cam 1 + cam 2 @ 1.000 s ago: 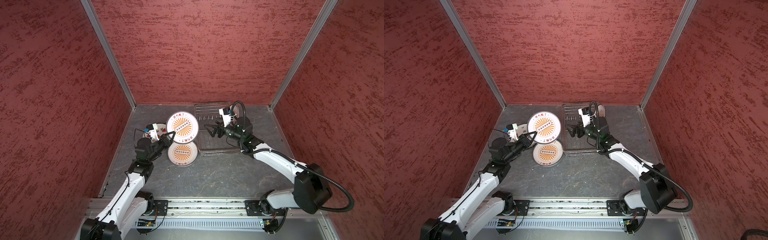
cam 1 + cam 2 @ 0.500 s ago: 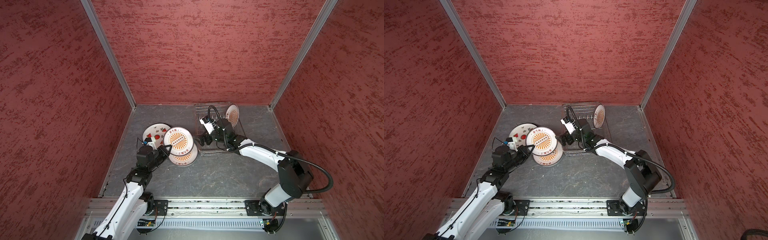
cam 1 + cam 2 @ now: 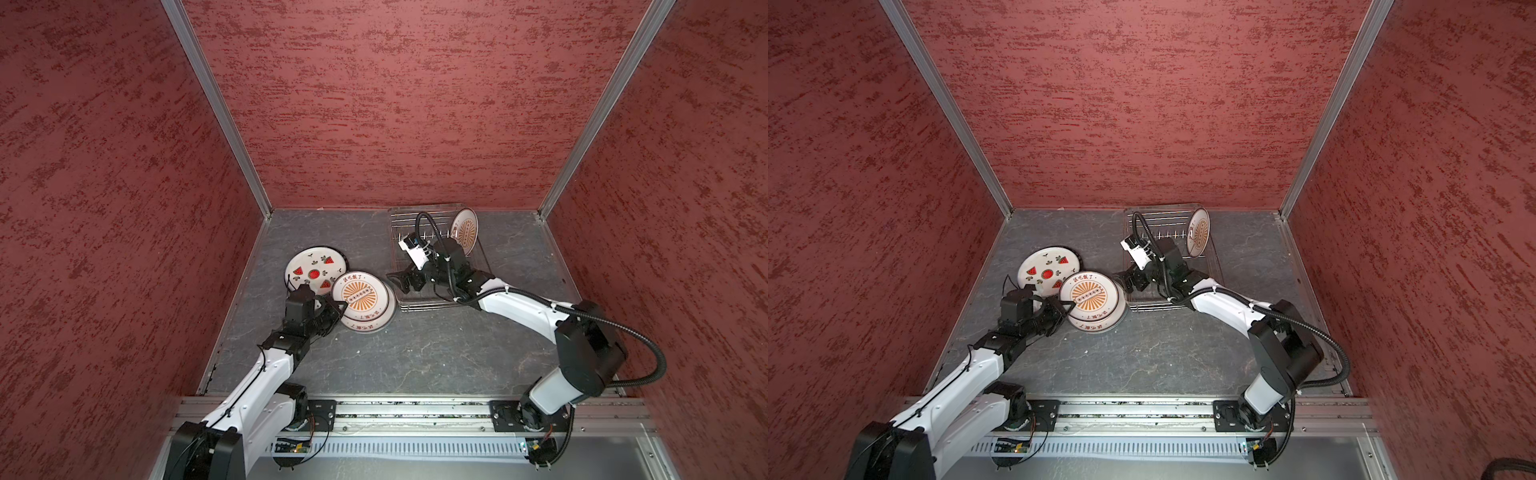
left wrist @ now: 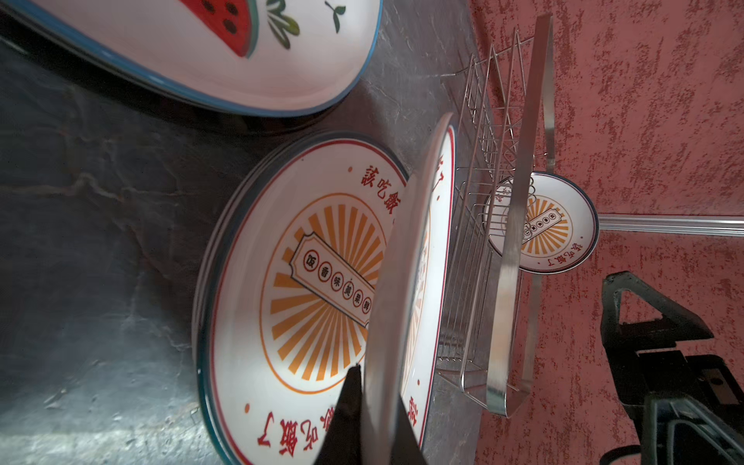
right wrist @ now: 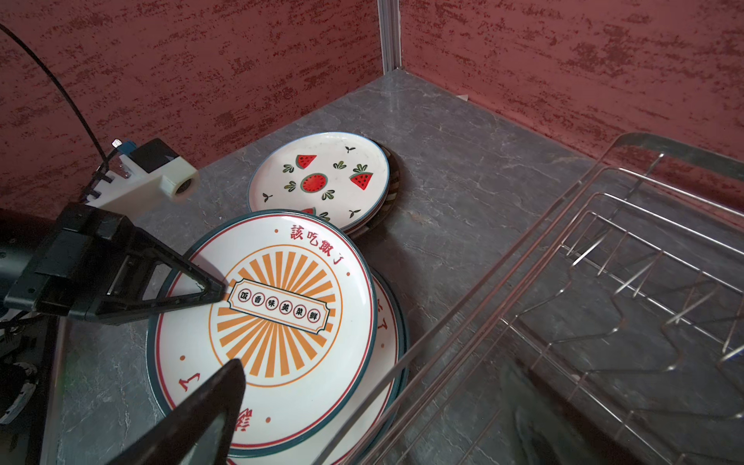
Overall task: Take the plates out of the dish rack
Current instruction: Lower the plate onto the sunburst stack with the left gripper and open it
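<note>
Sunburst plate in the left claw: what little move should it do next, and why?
Probably lower the round white orange-sunburst plate a little, flat onto the matching stack of sunburst plates under it, before opening. The left claw is shut on its rim, and the left wrist view shows it tilted above the stack, not lying on it.

Looking like a robot lab test cell, not a real kitchen: red textured panels (image 3: 395,104) are boxing in the left, far & right sides, w/ alu corner posts (image 3: 216,104) running up btwn them. A grey stone-look tabletop (image 3: 415,353) is serving as the floor. Along the near edge an alu rail (image 3: 415,409) is carrying 2 white-and-black arms (image 3: 257,386) w/ exposed cables (image 3: 648,353) & circuit boards (image 3: 291,446). Only kitchen bits: wire dish rack (image 3: 419,305) sitting at the back just right of centre w/ a sunburst plate in it, sunburst & watermelon-patterned plates left
</note>
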{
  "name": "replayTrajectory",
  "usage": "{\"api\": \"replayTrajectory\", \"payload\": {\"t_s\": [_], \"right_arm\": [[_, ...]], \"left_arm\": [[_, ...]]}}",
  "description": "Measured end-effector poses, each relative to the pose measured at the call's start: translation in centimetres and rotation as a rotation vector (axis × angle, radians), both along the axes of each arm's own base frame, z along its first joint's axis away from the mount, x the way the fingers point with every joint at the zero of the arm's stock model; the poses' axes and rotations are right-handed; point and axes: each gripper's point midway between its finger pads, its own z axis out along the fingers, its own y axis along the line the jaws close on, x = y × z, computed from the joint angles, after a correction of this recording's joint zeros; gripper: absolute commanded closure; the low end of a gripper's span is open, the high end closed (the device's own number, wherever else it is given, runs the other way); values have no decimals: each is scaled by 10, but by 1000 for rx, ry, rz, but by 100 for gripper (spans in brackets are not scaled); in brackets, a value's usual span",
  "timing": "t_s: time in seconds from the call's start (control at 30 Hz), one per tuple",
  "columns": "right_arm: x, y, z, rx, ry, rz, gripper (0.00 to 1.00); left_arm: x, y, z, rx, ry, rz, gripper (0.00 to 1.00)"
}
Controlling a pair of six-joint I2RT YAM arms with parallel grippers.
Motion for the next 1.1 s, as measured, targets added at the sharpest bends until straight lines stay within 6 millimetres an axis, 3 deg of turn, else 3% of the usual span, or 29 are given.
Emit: {"api": "replayTrajectory", "payload": {"t_s": [0.4, 0.8, 1.1], "right_arm": [[-2, 1, -1, -5, -2, 7, 1], [-4, 2, -4, -13, 5, 12, 1], [-6, 2, -6, -25, 6, 13, 1]], "left_arm": [[-2, -2, -31, 25, 111, -1, 88], [-1, -1, -36, 50, 119, 1, 64], [1, -2, -26, 182, 93, 13, 60]]}}
